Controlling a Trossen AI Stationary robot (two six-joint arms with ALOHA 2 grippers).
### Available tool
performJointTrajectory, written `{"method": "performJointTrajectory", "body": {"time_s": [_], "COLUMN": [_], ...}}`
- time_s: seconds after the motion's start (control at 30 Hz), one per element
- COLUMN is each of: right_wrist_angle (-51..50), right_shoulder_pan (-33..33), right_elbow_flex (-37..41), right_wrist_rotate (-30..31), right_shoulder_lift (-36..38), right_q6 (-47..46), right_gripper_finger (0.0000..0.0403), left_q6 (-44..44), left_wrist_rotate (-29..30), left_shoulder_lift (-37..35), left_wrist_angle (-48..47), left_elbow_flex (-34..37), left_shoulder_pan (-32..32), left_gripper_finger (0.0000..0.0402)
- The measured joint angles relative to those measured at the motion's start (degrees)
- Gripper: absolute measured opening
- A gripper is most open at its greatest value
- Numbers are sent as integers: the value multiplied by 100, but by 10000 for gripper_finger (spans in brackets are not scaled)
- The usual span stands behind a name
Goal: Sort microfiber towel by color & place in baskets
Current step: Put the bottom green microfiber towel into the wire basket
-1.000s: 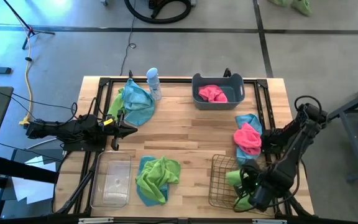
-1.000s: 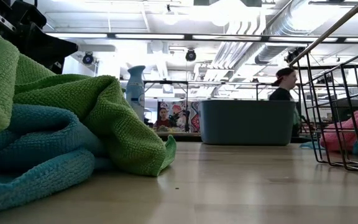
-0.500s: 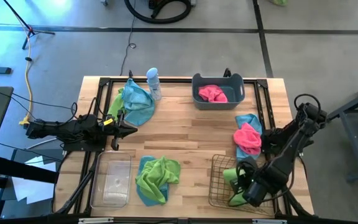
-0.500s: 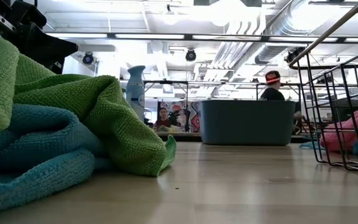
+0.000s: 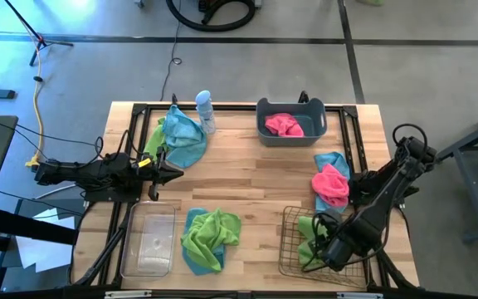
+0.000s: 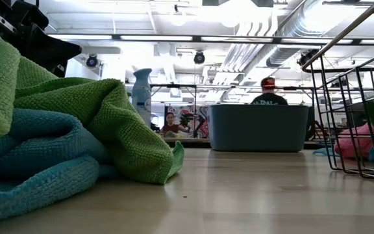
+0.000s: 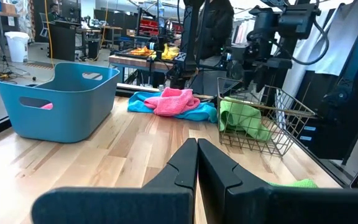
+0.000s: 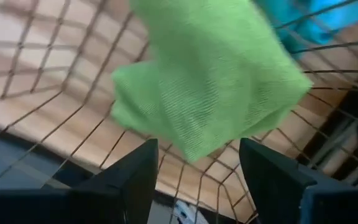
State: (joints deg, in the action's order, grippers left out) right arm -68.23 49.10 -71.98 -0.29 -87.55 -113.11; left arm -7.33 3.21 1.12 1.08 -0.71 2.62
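Note:
My right gripper [image 8: 197, 186] stands open over the dark wire-mesh basket [image 5: 290, 242] at the near right. A lime green microfiber towel [image 8: 210, 68] lies crumpled in the basket just beyond the fingertips, apart from both fingers. It also shows as the green towel [image 7: 244, 118] in the left wrist view. My left gripper [image 5: 173, 173] waits shut above the table's left side. A pink towel [image 5: 330, 184] lies on a teal one at the right edge. Another pink towel [image 5: 284, 124] sits in the grey-blue tub [image 5: 262, 116].
A clear plastic bin [image 5: 150, 241] stands at the near left. Beside it a green towel lies on a teal one [image 5: 212, 237]. A teal and green pile [image 5: 181, 137] and a small bottle [image 5: 205, 112] are at the far left. A person shows beyond the tub.
My right gripper has opened and let go of the green towel, which has dropped into the wire-mesh basket. The gripper has shifted a little toward the table's left, over the basket. A person in the room behind has walked to the left.

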Motion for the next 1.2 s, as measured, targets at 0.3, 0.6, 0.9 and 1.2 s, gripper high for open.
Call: {"method": "performJointTrajectory", "body": {"time_s": [0.3,0.6,0.9,1.2], "right_wrist_angle": [521,1036,1984,3569], "right_shoulder_pan": [17,-168,-982,-2206], "right_elbow_flex": [1,-1,-1,-1], "right_wrist_rotate": [39,2008,2613,2614], "right_shoulder_lift": [328,884,1069,1104], "right_q6": [1144,2297,4449,6530], "right_gripper_finger": [220,220,220,220], "left_q6": [0,0,0,0], "left_wrist_rotate": [-1,0,1,1], "left_shoulder_lift": [1,0,0,1], "left_wrist_angle": [0,1,1,1], "left_elbow_flex": [0,-1,-1,-1], "left_shoulder_pan": [-1,1,1,0], "left_gripper_finger": [0,0,0,0]}}
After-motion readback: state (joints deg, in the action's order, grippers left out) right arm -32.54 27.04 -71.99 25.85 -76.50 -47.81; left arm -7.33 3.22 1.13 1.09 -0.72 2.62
